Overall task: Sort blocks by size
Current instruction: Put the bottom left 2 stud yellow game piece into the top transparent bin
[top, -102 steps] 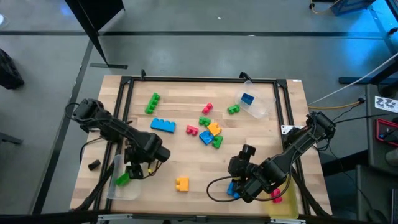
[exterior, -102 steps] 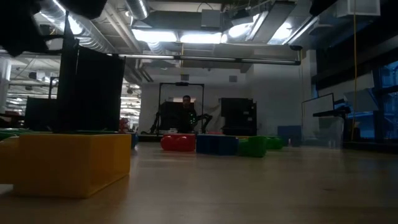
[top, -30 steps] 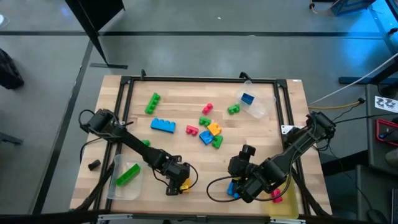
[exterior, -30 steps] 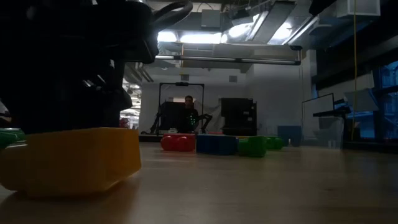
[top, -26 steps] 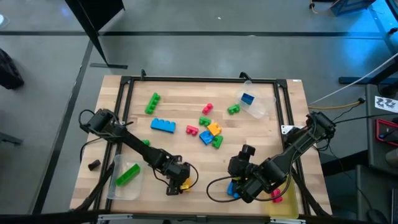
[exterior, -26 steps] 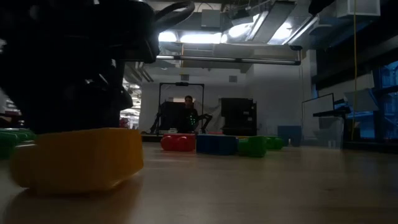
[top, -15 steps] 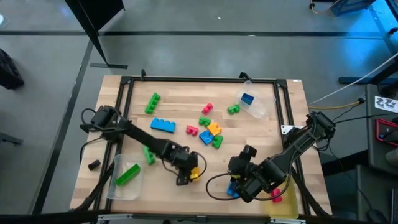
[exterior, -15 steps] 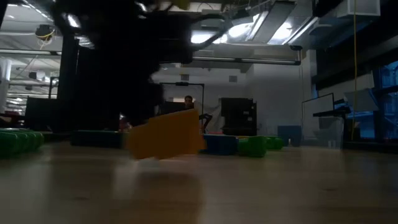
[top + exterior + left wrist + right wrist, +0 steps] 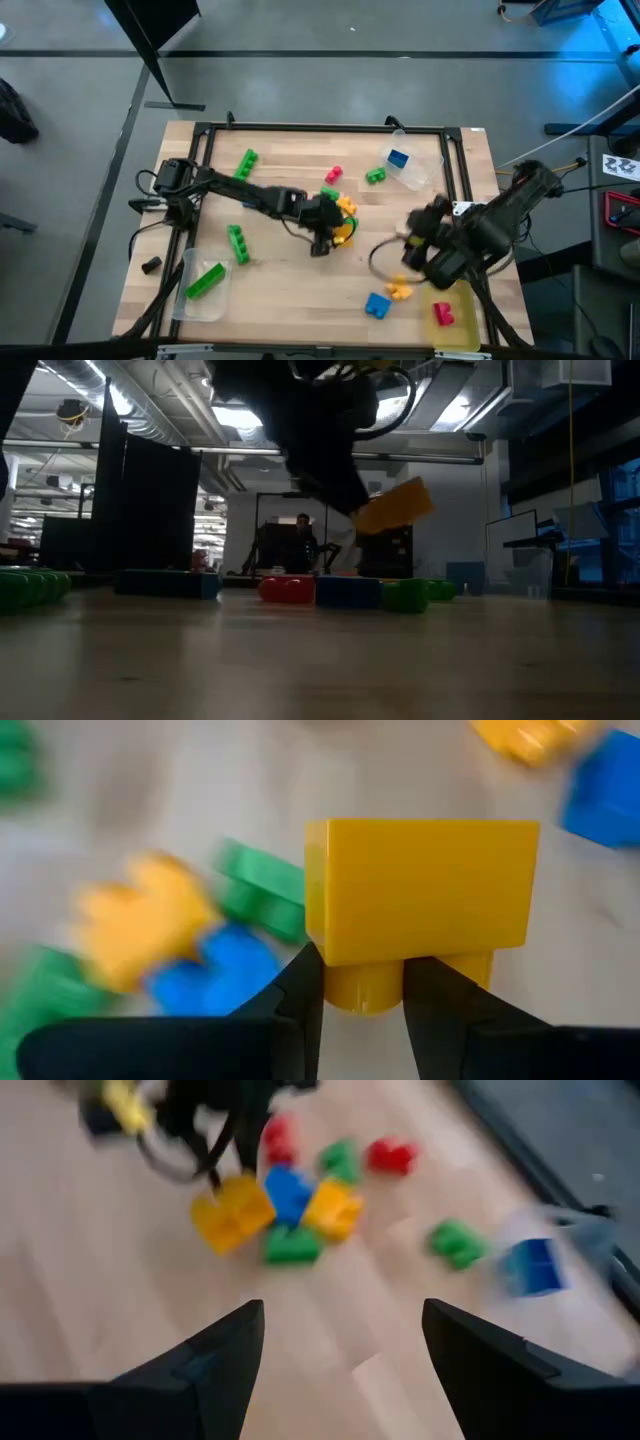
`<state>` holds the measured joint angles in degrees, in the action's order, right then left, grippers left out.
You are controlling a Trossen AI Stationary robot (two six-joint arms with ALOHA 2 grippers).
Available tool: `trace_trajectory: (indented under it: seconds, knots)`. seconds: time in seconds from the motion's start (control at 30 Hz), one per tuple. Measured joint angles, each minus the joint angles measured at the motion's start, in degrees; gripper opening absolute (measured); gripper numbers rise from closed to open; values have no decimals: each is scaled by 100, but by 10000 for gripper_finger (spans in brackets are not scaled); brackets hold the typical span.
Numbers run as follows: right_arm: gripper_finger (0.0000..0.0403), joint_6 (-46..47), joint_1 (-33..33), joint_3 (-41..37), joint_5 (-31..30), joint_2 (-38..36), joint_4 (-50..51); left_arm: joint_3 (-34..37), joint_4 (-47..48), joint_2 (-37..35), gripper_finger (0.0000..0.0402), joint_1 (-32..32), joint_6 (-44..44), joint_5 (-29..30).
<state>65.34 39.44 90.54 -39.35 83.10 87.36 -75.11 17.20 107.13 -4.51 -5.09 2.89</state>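
Note:
A yellow block (image 9: pixel 344 233) hangs in the air beside the cluster of blue, orange and green blocks (image 9: pixel 340 206) at the table's middle, with my left gripper (image 9: pixel 328 238) shut on it. In the low view it shows tilted (image 9: pixel 393 505), high above the table. My right gripper (image 9: pixel 418 232) hovers open over the right half, nothing between its fingers (image 9: pixel 225 1350). Below it, a blue block (image 9: pixel 377 304) and a small orange block (image 9: pixel 399 290) lie on the wood. My left gripper pinches one round stud (image 9: pixel 363 988) of the yellow block between its two fingers (image 9: pixel 305 985). The fingers slant down from the table's left. The block is lifted clear of the table and sits tilted at the fingertips.
A clear tray (image 9: pixel 203 292) at the near left holds a long green block (image 9: pixel 205 280); a green block (image 9: pixel 237 243) lies beside it. Another clear tray (image 9: pixel 412 170) at the far right holds a blue block. A red block (image 9: pixel 443 313) sits on the yellow tray (image 9: pixel 458 325).
My left gripper has shut on the yellow block near the table's front edge, lifted it clear and carried it toward the far right, up to the middle cluster. My right gripper has risen and moved toward the right edge, uncovering the blue and small orange blocks.

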Motion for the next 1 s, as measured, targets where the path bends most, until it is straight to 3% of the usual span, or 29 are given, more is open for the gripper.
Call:
trace_trajectory:
  seconds: [0.13,0.3,0.43,0.6,0.7,0.83,1.0]
  knots:
    - [273,641,-304,-232,-451,-741,95,-265,-44,0,95,335,399,555]
    - [273,777,-1184,-1088,-169,-1668,-386,-587,-146,-2,95,644,881,905]
    - [273,97,-2161,-1970,555,-2452,-1430,-776,-342,-2,97,805,1170,915]
    - [273,-1829,-3517,-3192,1819,-3342,-4151,-921,-352,-11,99,944,1313,915]
    - [273,-2441,-4225,-3746,2721,-3505,-5293,-969,-347,-11,98,992,1328,915]
    - [273,-2618,-4848,-4173,3739,-3347,-5769,-984,-338,-10,102,995,1393,915]
    - [273,-2690,-4961,-4397,3987,-2855,-5972,-986,-371,-11,104,985,1415,915]
